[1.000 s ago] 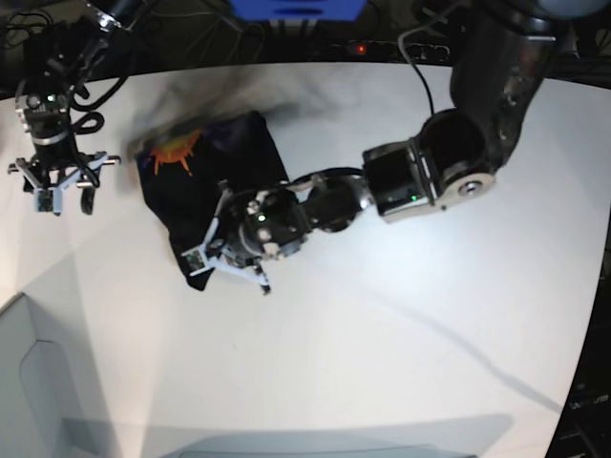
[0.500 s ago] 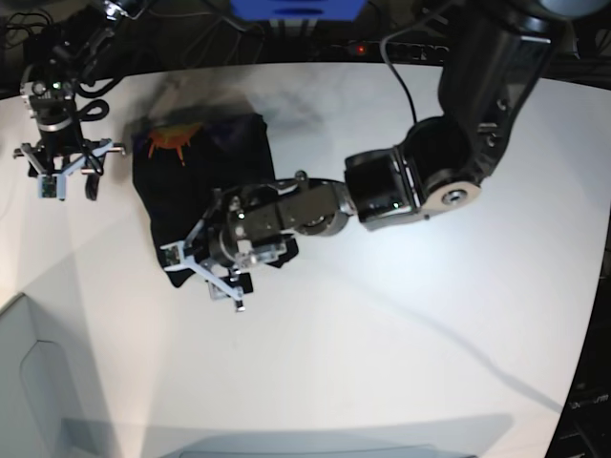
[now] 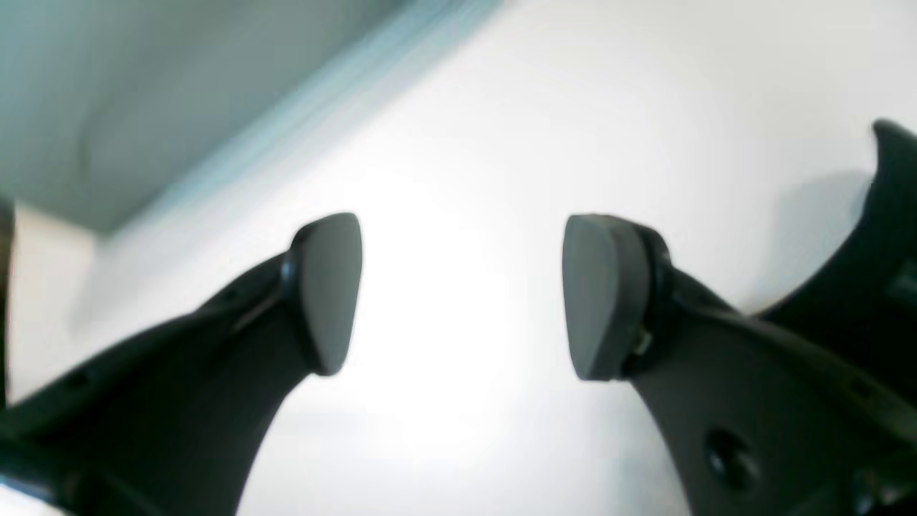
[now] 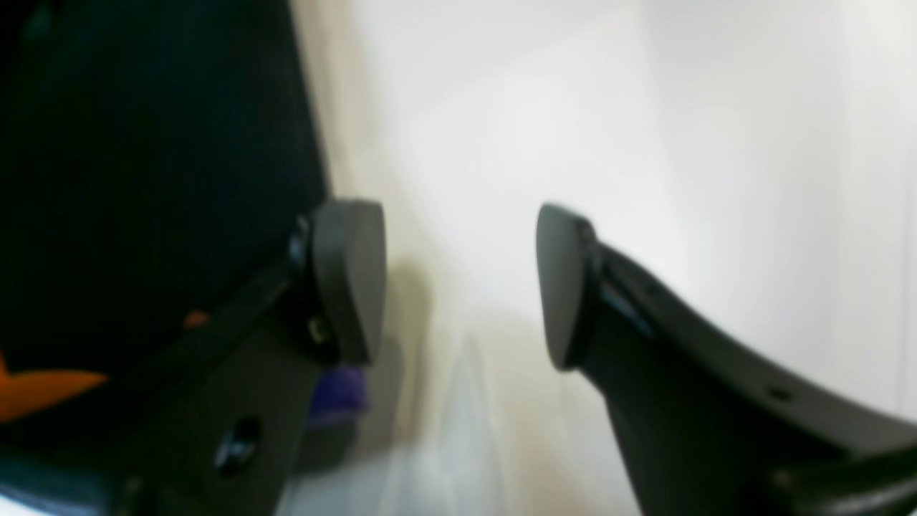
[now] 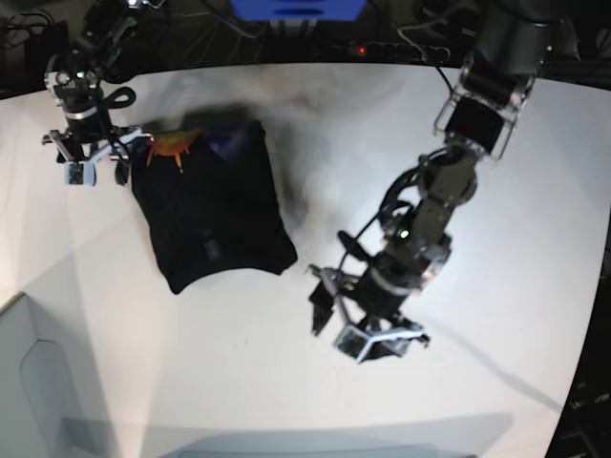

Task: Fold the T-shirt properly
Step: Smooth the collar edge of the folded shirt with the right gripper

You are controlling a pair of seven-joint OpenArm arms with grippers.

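1. Base view: The T-shirt (image 5: 215, 210) lies as a dark, roughly four-sided panel on the pale table (image 5: 234, 363). Its orange print (image 5: 172, 145) and purple print (image 5: 232, 141) show along the far edge, and a small greyish patch (image 5: 212, 250) sits close to the near edge. That near edge curves inward between its two corners.
2. Same view: My left pincer (image 5: 356, 329) is over the table beside the shirt, on the picture's right, apart from the cloth and closer to the camera than its near right corner. My right pincer (image 5: 101, 170) is at the far left corner, just beside the orange print; whether I touch the cloth there, I cannot tell from here.
3. Left wrist view: I have my left pincer spread wide, with only pale table showing between the two dark pads (image 3: 326, 294). The shirt is off to the picture's right, outside my grip, partly hidden behind the finger on that side.
4. Right wrist view: My right pincer is spread too, and I pinch nothing. The shirt fills the picture's left, outside the gap, running behind my finger there, with bits of orange and purple peeking out around it.
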